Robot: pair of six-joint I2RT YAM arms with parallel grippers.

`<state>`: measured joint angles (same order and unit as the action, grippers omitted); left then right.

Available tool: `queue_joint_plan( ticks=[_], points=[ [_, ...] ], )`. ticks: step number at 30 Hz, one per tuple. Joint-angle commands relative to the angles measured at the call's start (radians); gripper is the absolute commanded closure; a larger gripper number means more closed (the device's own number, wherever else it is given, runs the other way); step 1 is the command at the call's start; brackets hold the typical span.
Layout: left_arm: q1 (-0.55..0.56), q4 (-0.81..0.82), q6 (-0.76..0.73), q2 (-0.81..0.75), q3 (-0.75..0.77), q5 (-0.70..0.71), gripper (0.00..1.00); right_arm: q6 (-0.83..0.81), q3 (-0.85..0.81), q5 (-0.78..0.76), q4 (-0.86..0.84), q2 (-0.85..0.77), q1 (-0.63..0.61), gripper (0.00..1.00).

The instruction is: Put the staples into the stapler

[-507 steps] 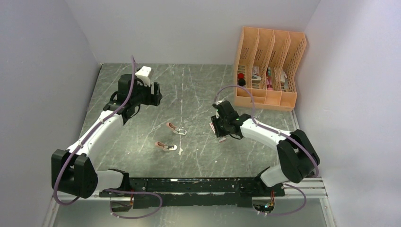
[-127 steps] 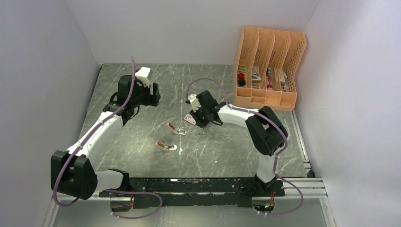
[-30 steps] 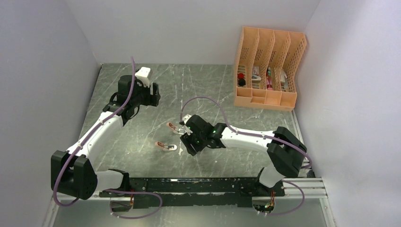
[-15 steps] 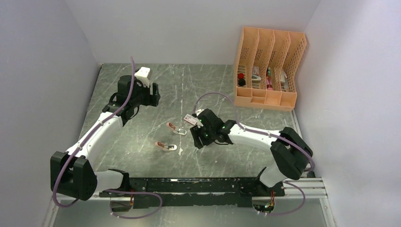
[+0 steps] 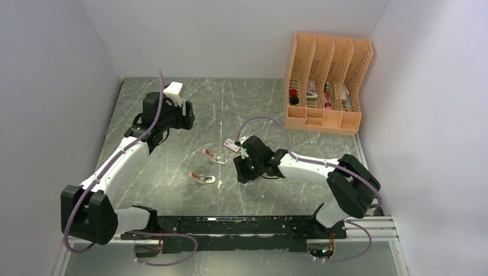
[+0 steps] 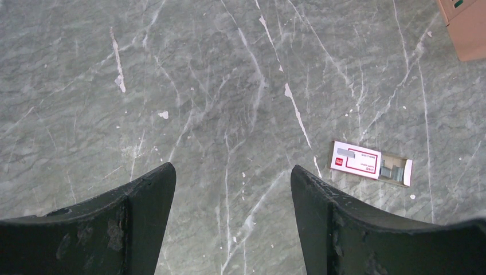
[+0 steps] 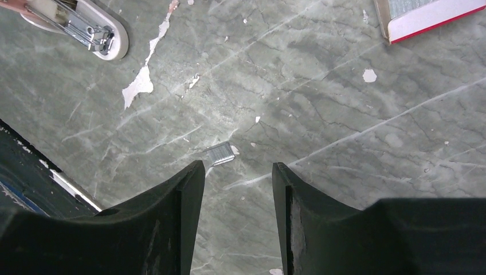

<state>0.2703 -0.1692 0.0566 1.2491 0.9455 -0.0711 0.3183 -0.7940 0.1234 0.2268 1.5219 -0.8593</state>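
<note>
My right arm has drawn back from the staplers. I see the right gripper (image 7: 236, 171) over the grey marbled table (image 7: 344, 109), jaws apart and empty, with a short silvery staple strip (image 7: 219, 153) just ahead of them. The red-and-white cardboard staple box (image 6: 369, 164) lies nearby, tray slid out. The left gripper (image 6: 232, 175) hangs spread, holding nothing.

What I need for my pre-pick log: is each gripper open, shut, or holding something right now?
Left gripper: open, empty.
Right gripper: open, holding nothing; a staple strip lies just ahead, ungripped.
</note>
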Motion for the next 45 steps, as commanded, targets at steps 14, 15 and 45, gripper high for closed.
queue_joint_plan(
  ticks=[14, 15, 45],
  points=[
    [0.003, 0.003, -0.003, -0.002, 0.001, 0.003, 0.22, -0.008, 0.006, 0.02, -0.007, 0.065, -0.001, 0.5],
    [0.003, 0.003, -0.003, -0.002, 0.001, 0.002, 0.22, -0.008, 0.006, 0.019, -0.004, 0.064, -0.002, 0.51],
    [0.003, 0.002, -0.003, -0.009, 0.001, 0.003, 0.22, -0.061, -0.017, -0.077, 0.115, 0.106, -0.027, 0.61]
  ],
)
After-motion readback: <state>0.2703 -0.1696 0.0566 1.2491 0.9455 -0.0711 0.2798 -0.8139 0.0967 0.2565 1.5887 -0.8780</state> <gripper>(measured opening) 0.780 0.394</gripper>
